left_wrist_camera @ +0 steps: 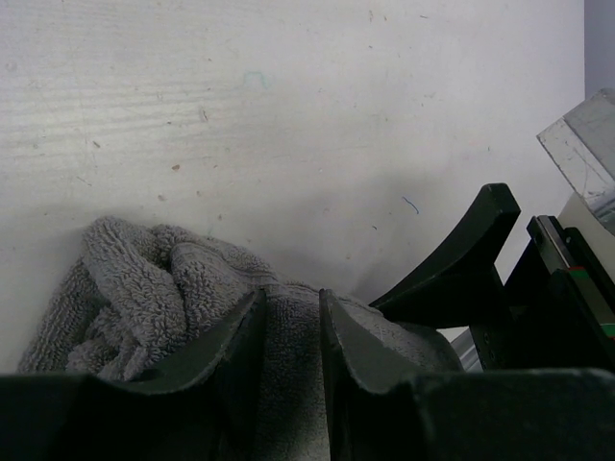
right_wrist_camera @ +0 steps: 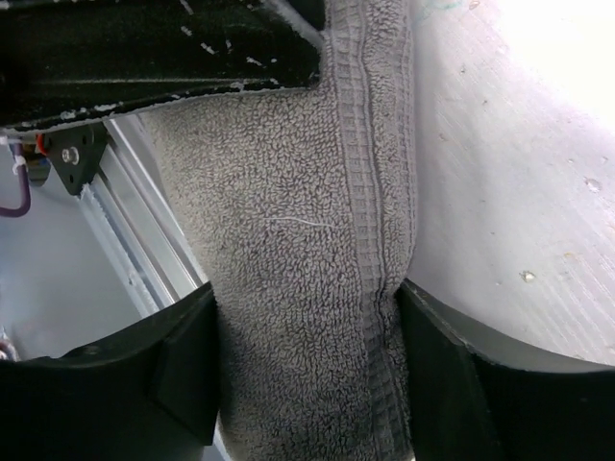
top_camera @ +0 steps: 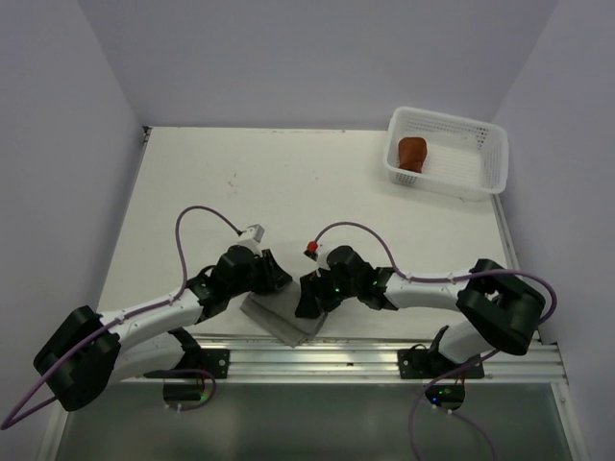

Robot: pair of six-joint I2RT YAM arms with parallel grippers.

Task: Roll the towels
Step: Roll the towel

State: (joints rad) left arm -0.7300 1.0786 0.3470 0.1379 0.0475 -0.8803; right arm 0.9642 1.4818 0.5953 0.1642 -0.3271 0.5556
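The left gripper (left_wrist_camera: pixel 291 300) sits closest, its dark fingers nearly together and pinching a raised fold of the grey towel (left_wrist_camera: pixel 144 288). The left arm (top_camera: pixel 144 317) and the right arm (top_camera: pixel 432 288) both reach in low from the near edge, elbows out, with their wrists turned toward each other at the near middle of the table (top_camera: pixel 288 182).

The right gripper (right_wrist_camera: pixel 307 288) holds its jaws wider. A strip of the same towel fills the gap, both fingers press against it, and the hem kinks at one finger.

The table is pale, scuffed and flat. The towel is looped terry with a woven band along one edge, bunched on the left and flatter on the right. Its near corner reaches the aluminium rail (top_camera: pixel 384 357).

At the far right corner a white mesh basket (top_camera: pixel 480 134) holds the rust-brown towel (top_camera: pixel 413 152), rolled into a stub. Bare tabletop lies between it and the grippers, with walls to the left, right and far side.
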